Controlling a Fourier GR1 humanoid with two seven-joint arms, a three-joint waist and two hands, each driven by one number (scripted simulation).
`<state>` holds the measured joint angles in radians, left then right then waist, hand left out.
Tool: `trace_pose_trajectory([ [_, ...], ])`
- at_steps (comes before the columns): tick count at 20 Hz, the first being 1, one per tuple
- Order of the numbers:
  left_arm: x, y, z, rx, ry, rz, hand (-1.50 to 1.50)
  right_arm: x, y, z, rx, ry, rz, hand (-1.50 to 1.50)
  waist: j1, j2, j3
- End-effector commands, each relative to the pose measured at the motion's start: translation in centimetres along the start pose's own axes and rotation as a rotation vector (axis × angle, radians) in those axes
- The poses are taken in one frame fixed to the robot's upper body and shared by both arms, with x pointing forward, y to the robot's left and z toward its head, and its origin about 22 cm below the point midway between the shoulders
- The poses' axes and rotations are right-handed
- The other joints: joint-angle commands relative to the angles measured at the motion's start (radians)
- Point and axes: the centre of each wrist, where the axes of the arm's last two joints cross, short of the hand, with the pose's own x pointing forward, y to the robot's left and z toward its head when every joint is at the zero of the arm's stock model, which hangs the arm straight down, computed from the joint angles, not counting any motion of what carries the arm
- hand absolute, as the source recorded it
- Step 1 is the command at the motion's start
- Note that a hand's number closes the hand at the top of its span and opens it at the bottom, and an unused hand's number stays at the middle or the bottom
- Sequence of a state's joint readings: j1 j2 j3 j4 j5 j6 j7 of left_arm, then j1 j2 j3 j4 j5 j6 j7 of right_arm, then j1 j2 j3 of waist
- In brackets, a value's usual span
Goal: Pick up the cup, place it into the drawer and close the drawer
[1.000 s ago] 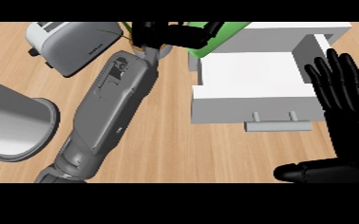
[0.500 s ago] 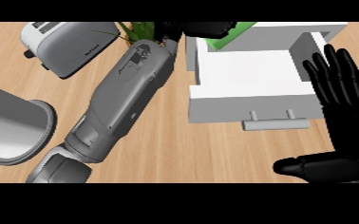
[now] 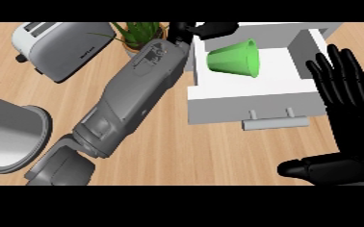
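Note:
The green cup (image 3: 235, 59) lies on its side inside the open white drawer (image 3: 249, 103), its mouth towards the right. My left forearm crosses the counter diagonally, and my left hand (image 3: 210, 29) is at the drawer's back left corner. It sits just above the cup and apart from it, with its fingers stretched out to the right. The view's upper edge cuts off part of this hand. My right hand (image 3: 341, 84) stands open at the right edge beside the drawer's right wall, fingers up and thumb low. The drawer's grey handle (image 3: 277, 123) faces me.
A silver toaster (image 3: 60, 48) stands at the back left, with a potted plant (image 3: 142, 32) just right of it and behind my left forearm. A round metal pot (image 3: 18, 134) sits at the left edge. Bare wooden counter (image 3: 213, 158) lies in front of the drawer.
My left hand came to the right over the drawer with the cup. The cup has left the hand and now lies in the drawer. The right hand stayed put.

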<state>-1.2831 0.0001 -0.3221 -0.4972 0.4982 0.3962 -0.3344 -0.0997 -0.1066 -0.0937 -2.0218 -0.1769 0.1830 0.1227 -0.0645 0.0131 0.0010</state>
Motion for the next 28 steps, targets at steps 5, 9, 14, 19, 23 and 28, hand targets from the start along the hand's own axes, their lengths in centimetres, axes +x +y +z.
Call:
trace_pose_trajectory([
  [5,-1.7,-0.4,0.6,-0.008,0.027,-0.088,1.5,0.4,1.3,-1.8,0.04,-0.018,-0.029,-1.5,-0.035,0.01,0.0],
  [9,-0.5,-1.5,0.1,-0.046,0.051,-0.188,1.5,0.9,0.7,-1.5,0.061,-0.03,-0.035,-1.5,-0.046,0.009,0.001],
  [14,-1.5,-1.8,1.0,-0.028,0.056,-0.232,-1.5,0.3,0.9,-2.0,0.054,-0.032,-0.034,-1.5,-0.049,0.012,0.001],
  [19,-2.2,-1.5,1.5,-0.02,0.014,-0.142,-1.5,0.9,0.8,-2.1,0.042,-0.057,-0.08,-1.5,-0.05,0.015,0.0],
  [23,-0.8,-2.5,1.5,-0.027,-0.023,-0.013,-1.5,0.5,0.7,-0.7,0.078,-0.035,-0.12,-1.5,-0.045,0.007,0.0],
  [28,2.1,-3.1,0.1,-0.031,-0.091,0.122,-1.5,1.9,-0.4,-1.4,0.091,-0.013,-0.117,-1.5,0.012,-0.005,-0.001],
])
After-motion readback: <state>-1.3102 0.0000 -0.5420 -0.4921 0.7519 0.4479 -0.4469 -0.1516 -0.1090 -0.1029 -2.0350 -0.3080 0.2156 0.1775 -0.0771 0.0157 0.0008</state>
